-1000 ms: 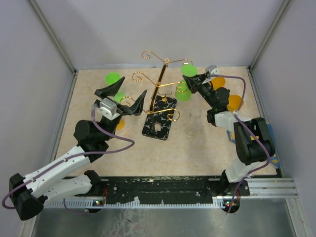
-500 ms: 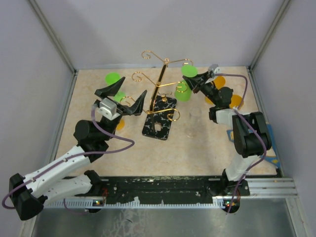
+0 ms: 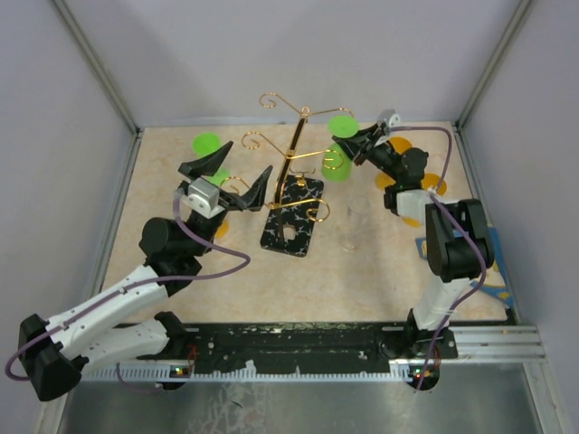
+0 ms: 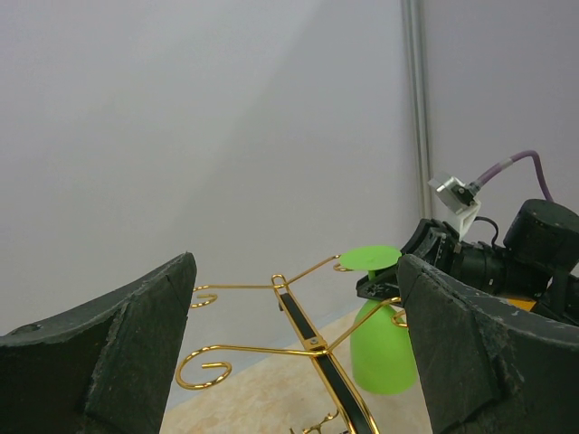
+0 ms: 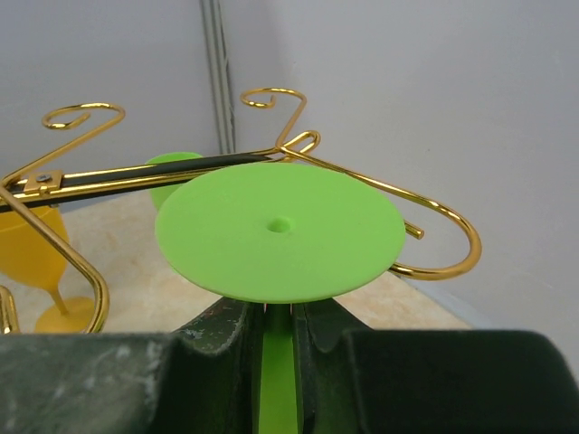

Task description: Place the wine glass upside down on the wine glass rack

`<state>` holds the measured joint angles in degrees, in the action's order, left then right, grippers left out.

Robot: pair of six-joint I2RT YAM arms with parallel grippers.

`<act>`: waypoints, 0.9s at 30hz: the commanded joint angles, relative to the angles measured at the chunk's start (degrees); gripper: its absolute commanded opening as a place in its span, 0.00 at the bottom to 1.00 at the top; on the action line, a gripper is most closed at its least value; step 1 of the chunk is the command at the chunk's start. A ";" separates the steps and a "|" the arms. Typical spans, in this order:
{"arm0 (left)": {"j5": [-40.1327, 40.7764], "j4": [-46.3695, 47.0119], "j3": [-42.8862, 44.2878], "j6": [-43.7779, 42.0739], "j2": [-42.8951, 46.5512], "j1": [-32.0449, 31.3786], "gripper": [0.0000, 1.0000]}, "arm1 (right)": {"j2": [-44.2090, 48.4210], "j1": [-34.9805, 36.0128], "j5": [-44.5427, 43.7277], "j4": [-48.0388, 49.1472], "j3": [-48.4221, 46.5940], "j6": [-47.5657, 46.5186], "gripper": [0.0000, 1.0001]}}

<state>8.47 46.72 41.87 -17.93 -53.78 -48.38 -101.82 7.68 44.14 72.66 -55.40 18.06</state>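
So the right gripper point(image 5: 276, 318) had the green glass point(image 3: 336, 164) pinched by the stem, fingers closed tight right under the foot point(image 5: 279, 231), bowl hanging down. The glass was already flipped and up in the air on the right side of the rack point(image 3: 294, 149), foot about level with the gold arm point(image 5: 380, 185) and near its curled end. It wasn't hung yet as far as I could tell. From the wrist cam the foot overlapped the wire, but I couldn't tell if they were touching

The left gripper point(image 3: 226, 181) was wide open with nothing in it, hovering on the other side of the rack above the base point(image 3: 292, 215)

On handling: it looked like moulded plastic to me, so light, stiff and not really breakable, but smooth. A thin slick stem can twist or slip in a pinch grip if the foot bumps a wire. The stem is the right place to hold, since the foot has to end up resting on top of the wires. I'd say gripping that close under the foot leaves little room for the wires to slide in, so lower on the stem might be kinder. The rack looked thin and wobbly too, so easy on the nudging
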 commanded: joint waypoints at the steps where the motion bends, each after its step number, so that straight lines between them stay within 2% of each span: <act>1: -0.03 1.52 1.50 -0.27 -0.01 0.28 0.97 | -1.98 -0.43 1.79 0.30 -4.19 -1.86 0.00; 20: 0.36 2.67 1.20 -1.39 -1.12 0.31 0.97 | -7.07 -0.57 2.75 0.50 -9.16 -3.13 0.00; 27: 0.55 2.74 1.01 -1.77 -1.02 0.39 0.98 | -10.03 -0.57 4.01 3.56 -11.69 -0.90 0.00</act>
<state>8.54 47.59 41.87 -19.09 -55.02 -48.23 -110.02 7.33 47.20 70.96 -63.42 16.05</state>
